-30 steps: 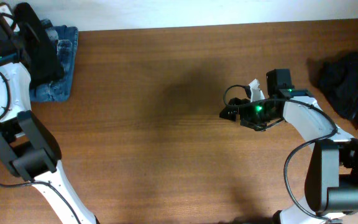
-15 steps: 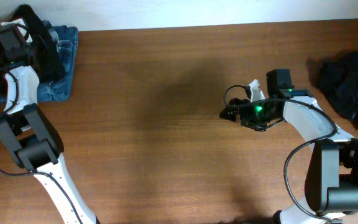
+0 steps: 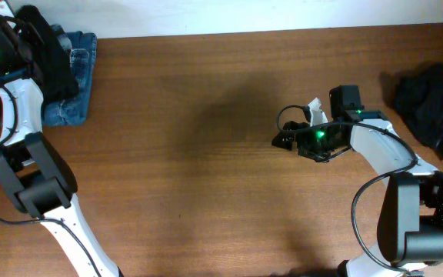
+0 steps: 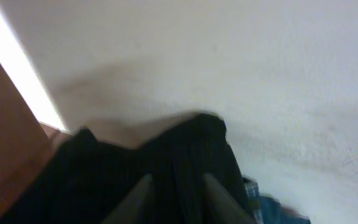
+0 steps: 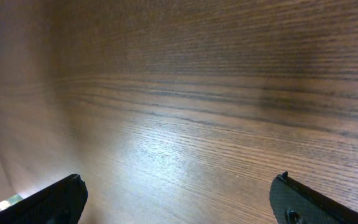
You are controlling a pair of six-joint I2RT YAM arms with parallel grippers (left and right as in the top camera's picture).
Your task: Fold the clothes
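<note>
A black garment (image 3: 51,54) lies over folded blue jeans (image 3: 81,73) at the table's far left corner. My left gripper (image 3: 23,31) is at that corner, its fingers (image 4: 176,186) close together with the black garment (image 4: 185,149) between them. A crumpled pile of dark clothes (image 3: 435,100) lies at the far right edge. My right gripper (image 3: 284,138) hovers over bare wood right of the table's middle. Its fingers (image 5: 179,196) are wide apart and empty.
The brown wooden table (image 3: 206,169) runs up to a pale wall at the back (image 4: 260,74). A strip of the jeans (image 4: 272,208) shows beside the black garment in the left wrist view. The table's far edge is close to my left gripper.
My left wrist swung a little to the right over the black garment and back to the left. The right arm has not moved.
</note>
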